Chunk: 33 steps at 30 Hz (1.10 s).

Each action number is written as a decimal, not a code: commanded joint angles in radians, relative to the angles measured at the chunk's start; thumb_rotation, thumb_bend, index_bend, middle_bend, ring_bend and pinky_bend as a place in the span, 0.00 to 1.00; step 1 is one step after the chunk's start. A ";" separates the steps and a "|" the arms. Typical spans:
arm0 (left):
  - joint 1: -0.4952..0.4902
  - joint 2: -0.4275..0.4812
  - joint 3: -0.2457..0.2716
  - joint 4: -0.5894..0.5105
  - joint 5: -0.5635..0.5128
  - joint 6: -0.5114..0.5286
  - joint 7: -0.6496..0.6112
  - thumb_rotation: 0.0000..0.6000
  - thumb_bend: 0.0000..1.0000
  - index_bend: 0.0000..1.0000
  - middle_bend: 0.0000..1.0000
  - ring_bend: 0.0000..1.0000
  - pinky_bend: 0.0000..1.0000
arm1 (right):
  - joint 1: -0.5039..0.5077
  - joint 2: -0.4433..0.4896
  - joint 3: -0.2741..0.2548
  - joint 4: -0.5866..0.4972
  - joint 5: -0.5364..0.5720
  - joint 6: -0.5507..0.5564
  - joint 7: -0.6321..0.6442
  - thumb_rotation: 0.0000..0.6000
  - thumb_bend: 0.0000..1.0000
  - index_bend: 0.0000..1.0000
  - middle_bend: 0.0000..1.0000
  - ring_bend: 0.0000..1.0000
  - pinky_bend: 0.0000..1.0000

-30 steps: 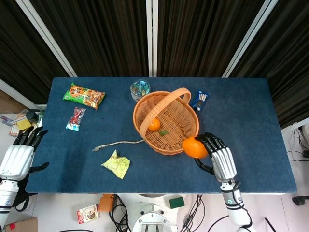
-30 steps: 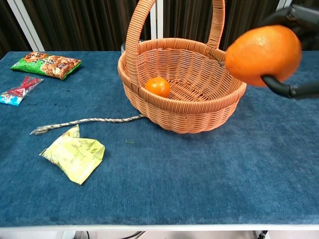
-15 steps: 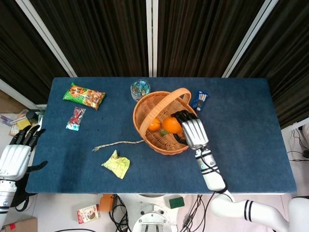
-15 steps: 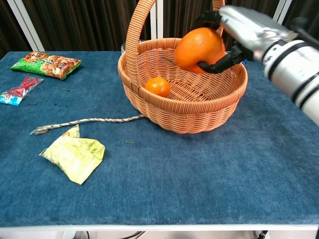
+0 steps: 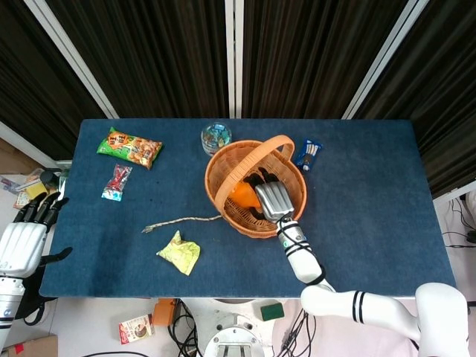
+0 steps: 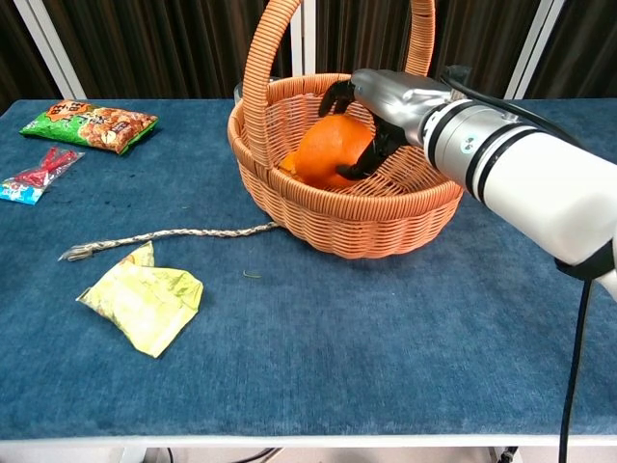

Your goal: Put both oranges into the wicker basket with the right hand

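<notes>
The wicker basket (image 5: pixel 294 172) (image 6: pixel 405 217) stands in the middle of the blue table. Inside it my right hand (image 5: pixel 271 199) (image 6: pixel 381 101) holds a large orange (image 6: pixel 331 149) (image 5: pixel 241 195) low over the basket floor, fingers opening to let it go. The smaller orange (image 6: pixel 288 164) lies in the basket just behind the large one, mostly hidden by it. My left hand (image 5: pixel 26 242) hangs open off the table's front left corner, away from everything.
A braided rope (image 6: pixel 164 234) and a yellow-green wrapper (image 6: pixel 145 304) lie left of the basket. A green snack bag (image 6: pixel 90 123), a red candy packet (image 6: pixel 39 174), a glass jar (image 5: pixel 216 137) and a blue packet (image 5: pixel 308 154) lie further out.
My right hand has carried the large orange from outside the basket's right rim over the rim and down into the basket, next to the small orange. The left hand stayed still.
</notes>
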 commanded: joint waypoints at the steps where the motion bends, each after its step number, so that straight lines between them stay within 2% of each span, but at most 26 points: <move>1: 0.000 0.000 -0.001 0.000 -0.002 0.000 0.000 1.00 0.00 0.14 0.08 0.03 0.18 | 0.012 0.031 -0.014 -0.038 0.033 -0.003 -0.009 1.00 0.24 0.09 0.08 0.00 0.11; 5: 0.000 -0.001 -0.001 -0.001 -0.001 -0.001 0.003 1.00 0.00 0.14 0.08 0.03 0.18 | 0.005 0.067 -0.033 -0.092 0.024 0.022 0.015 1.00 0.23 0.06 0.06 0.00 0.08; 8: 0.001 0.000 0.000 -0.002 0.002 0.002 0.001 1.00 0.00 0.14 0.08 0.03 0.18 | -0.027 0.118 -0.064 -0.166 -0.026 0.064 0.045 1.00 0.23 0.06 0.05 0.00 0.08; 14: 0.001 0.000 0.000 -0.002 0.006 0.004 0.001 1.00 0.00 0.14 0.08 0.03 0.18 | -0.180 0.298 -0.186 -0.371 -0.185 0.202 0.150 1.00 0.24 0.05 0.05 0.00 0.07; 17: 0.001 -0.001 -0.001 -0.002 0.007 0.006 0.000 1.00 0.00 0.14 0.08 0.03 0.18 | -0.283 0.397 -0.272 -0.431 -0.324 0.293 0.259 1.00 0.25 0.05 0.06 0.00 0.07; 19: 0.003 -0.002 -0.003 -0.002 0.007 0.012 0.000 1.00 0.00 0.14 0.08 0.03 0.18 | -0.357 0.443 -0.335 -0.410 -0.442 0.380 0.345 1.00 0.25 0.05 0.07 0.00 0.07; 21: 0.006 -0.003 -0.005 -0.003 0.008 0.020 0.002 1.00 0.00 0.14 0.08 0.03 0.18 | -0.427 0.464 -0.389 -0.344 -0.535 0.473 0.413 1.00 0.25 0.05 0.08 0.00 0.06; 24: 0.011 -0.005 -0.006 -0.005 0.010 0.031 0.009 1.00 0.00 0.14 0.08 0.03 0.18 | -0.504 0.475 -0.433 -0.229 -0.596 0.572 0.450 1.00 0.27 0.04 0.05 0.00 0.02; 27: 0.014 -0.006 -0.006 -0.007 0.011 0.038 0.017 1.00 0.00 0.14 0.08 0.03 0.18 | -0.555 0.485 -0.452 -0.152 -0.568 0.599 0.374 1.00 0.30 0.00 0.00 0.00 0.00; 29: 0.016 -0.007 -0.006 -0.008 0.013 0.042 0.021 1.00 0.00 0.14 0.08 0.03 0.18 | -0.578 0.484 -0.454 -0.139 -0.539 0.604 0.332 1.00 0.30 0.00 0.00 0.00 0.00; 33: 0.020 -0.008 -0.006 -0.007 0.016 0.049 0.023 1.00 0.00 0.14 0.08 0.03 0.18 | -0.616 0.482 -0.437 -0.124 -0.496 0.615 0.353 1.00 0.30 0.00 0.00 0.00 0.00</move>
